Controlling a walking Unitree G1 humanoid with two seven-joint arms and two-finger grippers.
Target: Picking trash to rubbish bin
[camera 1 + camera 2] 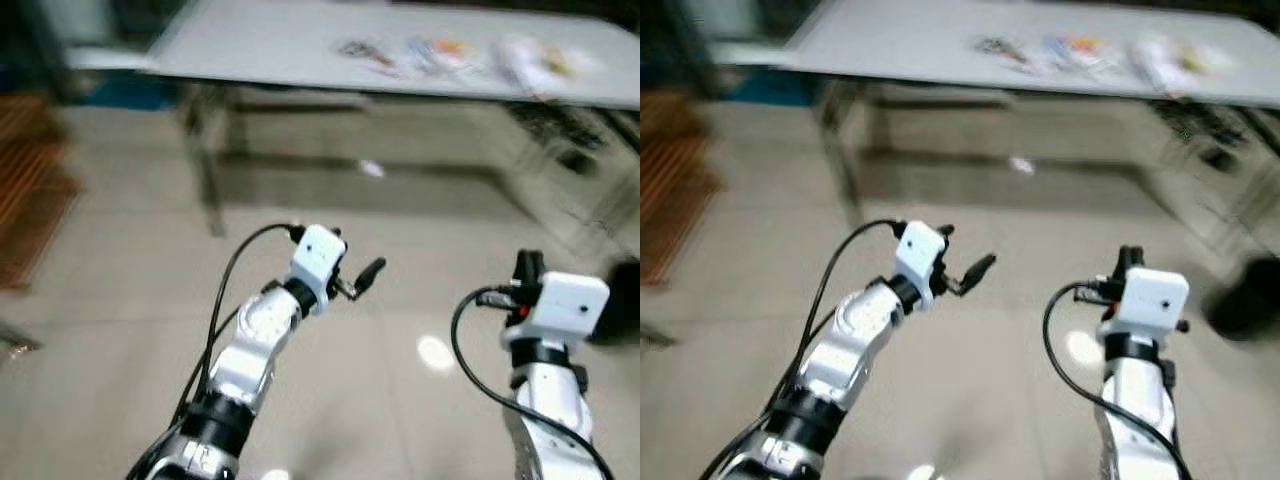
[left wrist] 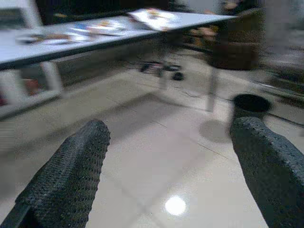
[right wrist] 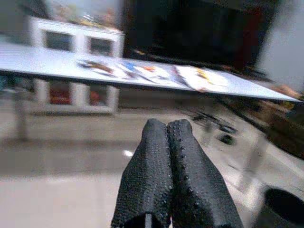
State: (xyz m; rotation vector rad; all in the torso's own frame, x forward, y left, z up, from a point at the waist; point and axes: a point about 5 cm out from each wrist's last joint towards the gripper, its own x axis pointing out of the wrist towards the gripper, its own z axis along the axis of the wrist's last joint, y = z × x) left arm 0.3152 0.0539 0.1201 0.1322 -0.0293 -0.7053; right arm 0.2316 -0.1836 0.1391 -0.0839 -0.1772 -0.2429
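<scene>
As the robot is facing a long white table (image 1: 250,50), both arms are riding raised over bare tile: the left gripper (image 2: 166,175) is hanging with fingers spread wide and nothing between them, the right gripper (image 3: 168,175) is pressing its fingers together on nothing. Farther off, a small pale spot of light is reflecting off the floor under the table. A dark rubbish bin (image 2: 251,103) is standing to the right. Flat wrappers (image 3: 142,71) are lying on the tabletop beyond.
</scene>
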